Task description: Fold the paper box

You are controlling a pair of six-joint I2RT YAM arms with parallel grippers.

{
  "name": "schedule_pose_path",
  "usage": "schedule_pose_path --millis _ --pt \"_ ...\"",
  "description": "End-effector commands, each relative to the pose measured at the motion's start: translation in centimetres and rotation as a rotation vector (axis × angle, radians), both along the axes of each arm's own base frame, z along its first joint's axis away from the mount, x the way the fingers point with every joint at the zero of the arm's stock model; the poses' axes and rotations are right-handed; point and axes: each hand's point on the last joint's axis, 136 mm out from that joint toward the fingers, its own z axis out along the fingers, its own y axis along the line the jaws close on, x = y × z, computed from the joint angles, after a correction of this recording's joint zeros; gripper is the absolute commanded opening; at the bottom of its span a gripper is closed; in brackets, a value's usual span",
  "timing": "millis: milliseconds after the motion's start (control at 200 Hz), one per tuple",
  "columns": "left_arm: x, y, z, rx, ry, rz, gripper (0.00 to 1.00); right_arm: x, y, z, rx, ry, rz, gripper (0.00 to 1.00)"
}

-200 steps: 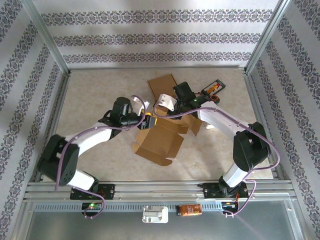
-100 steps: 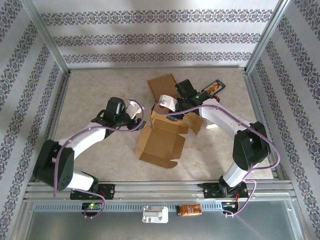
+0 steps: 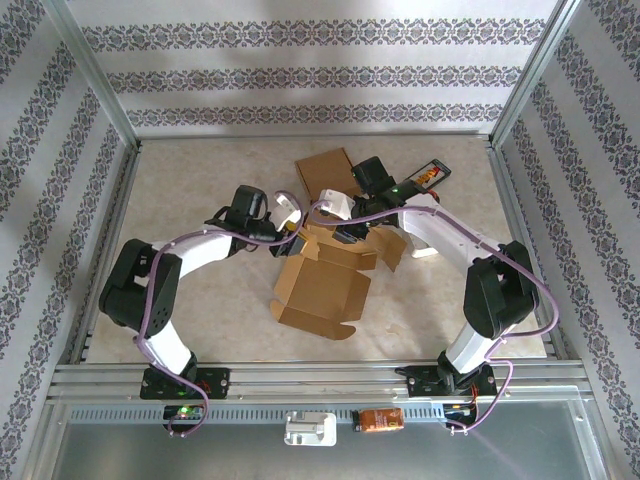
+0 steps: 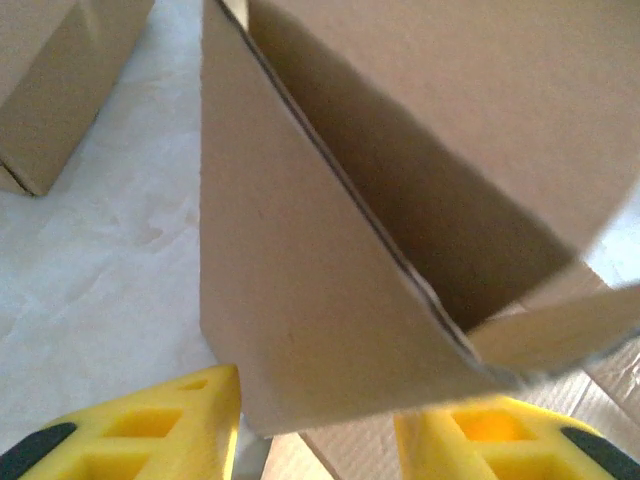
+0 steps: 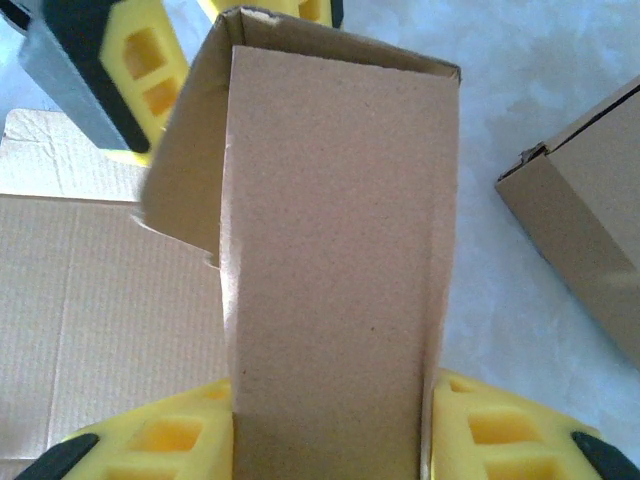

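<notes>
The brown paper box [image 3: 325, 290] lies half folded in the middle of the table, its flaps spread toward me. My right gripper [image 3: 345, 235] is shut on an upright double wall [image 5: 335, 250] at the box's far side, one yellow finger [image 5: 150, 440] on each face. My left gripper [image 3: 290, 228] is at the box's far left corner. There its yellow fingers [image 4: 130, 430] stand on either side of the corner wall [image 4: 300, 280]. Whether they press on the wall is unclear. The left gripper's fingers [image 5: 150, 60] also appear beyond the wall in the right wrist view.
A second, folded brown box [image 3: 325, 170] sits behind the arms, also seen as a box [image 5: 580, 230] to the right of the held wall. A black and orange tool [image 3: 425, 178] lies at the back right. Metal frame rails [image 3: 100, 110] and patterned walls border the table.
My left gripper has come down at the box's far left corner, and its jaws have narrowed. The right gripper keeps its hold.
</notes>
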Motion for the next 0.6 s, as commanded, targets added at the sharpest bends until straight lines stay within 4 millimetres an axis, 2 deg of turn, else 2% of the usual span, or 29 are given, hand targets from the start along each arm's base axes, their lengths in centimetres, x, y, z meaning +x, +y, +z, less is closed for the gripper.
schedule_pose_path --millis 0,120,245,480,595 --pt "1.6 -0.7 1.3 -0.038 -0.023 0.02 0.41 -1.1 0.9 -0.2 0.032 0.071 0.022 0.35" --pt "2.7 -1.0 0.8 -0.05 -0.012 0.069 0.46 -1.2 1.2 -0.2 0.044 0.086 0.025 0.35" --pt "3.1 -1.7 -0.2 -0.021 -0.028 0.102 0.44 -0.9 1.3 -0.1 0.05 0.102 0.001 0.35" --pt "4.8 -1.2 -0.9 0.035 -0.068 0.259 0.2 -0.9 1.4 -0.3 0.05 0.127 -0.02 0.35" --pt "5.5 -0.8 -1.4 0.076 -0.071 0.335 0.01 -0.7 1.6 -0.2 0.065 0.142 -0.047 0.35"
